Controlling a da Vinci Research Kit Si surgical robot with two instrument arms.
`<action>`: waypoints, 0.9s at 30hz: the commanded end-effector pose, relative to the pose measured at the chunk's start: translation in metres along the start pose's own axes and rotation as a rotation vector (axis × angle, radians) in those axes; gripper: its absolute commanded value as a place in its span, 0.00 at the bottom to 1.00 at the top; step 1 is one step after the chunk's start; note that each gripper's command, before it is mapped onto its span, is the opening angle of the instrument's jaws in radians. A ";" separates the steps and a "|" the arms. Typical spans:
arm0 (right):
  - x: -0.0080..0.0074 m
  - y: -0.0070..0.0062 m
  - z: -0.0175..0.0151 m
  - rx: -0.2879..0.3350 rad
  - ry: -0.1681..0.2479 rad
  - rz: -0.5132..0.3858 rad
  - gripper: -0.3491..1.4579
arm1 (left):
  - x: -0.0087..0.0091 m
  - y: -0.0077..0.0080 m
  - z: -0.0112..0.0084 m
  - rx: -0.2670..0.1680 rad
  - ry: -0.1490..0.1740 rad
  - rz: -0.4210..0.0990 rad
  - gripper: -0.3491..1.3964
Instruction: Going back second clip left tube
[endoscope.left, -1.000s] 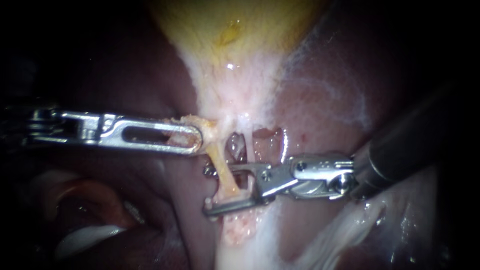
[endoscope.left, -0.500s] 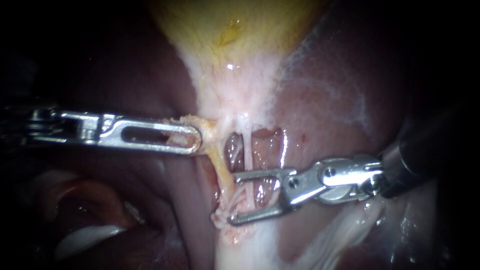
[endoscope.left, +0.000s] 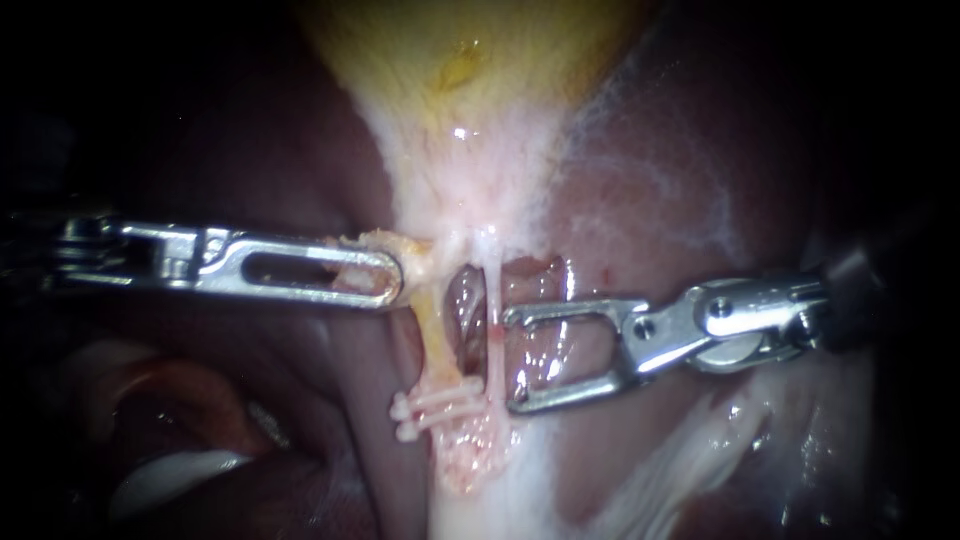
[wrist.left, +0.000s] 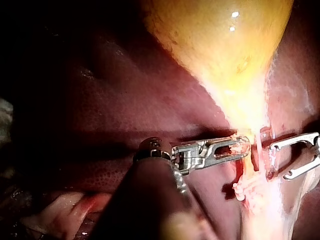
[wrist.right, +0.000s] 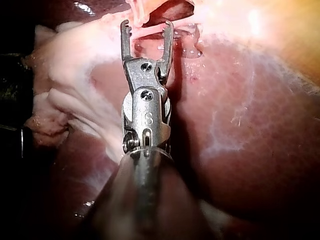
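Observation:
My left instrument (endoscope.left: 392, 276) comes in level, its slotted jaws shut on pale tissue at the gallbladder's neck, pulling it leftward. The yellowish left tube (endoscope.left: 436, 330) runs down from there and carries two white clips (endoscope.left: 432, 405) side by side near its lower end. A thin white right tube (endoscope.left: 493, 310) hangs just beside it. My right instrument (endoscope.left: 510, 360) stands to the right of both tubes, its jaws open and holding nothing. The left wrist view shows the left instrument (wrist.left: 244, 145), the clips (wrist.left: 244, 187) and the open right jaws (wrist.left: 278, 161). The right wrist view shows the right instrument (wrist.right: 147, 25) gaping short of the tubes.
The yellow gallbladder (endoscope.left: 470, 60) fills the upper middle, narrowing to whitish tissue. Dark red liver (endoscope.left: 680, 150) lies on both sides. White fatty strands (endoscope.left: 690, 460) lie under the right instrument's shaft. Pale folded tissue (endoscope.left: 170, 470) sits at the lower left.
My right instrument has drawn back to the right, off the left tube, with its jaws open. White clips now show bare on that tube. The left instrument has held still.

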 end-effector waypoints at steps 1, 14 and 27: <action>0.0003 0.0001 -0.0005 -0.002 0.000 -0.007 0.47 | 0.0000 0.0000 0.0000 0.000 0.000 0.000 0.00; 0.0027 0.0010 -0.0069 -0.046 -0.007 -0.034 0.47 | 0.0000 0.0002 0.0001 0.000 0.000 0.001 0.00; 0.0029 0.0008 -0.0077 -0.046 -0.007 -0.037 0.47 | -0.0002 0.0028 0.0021 -0.002 -0.008 0.010 0.00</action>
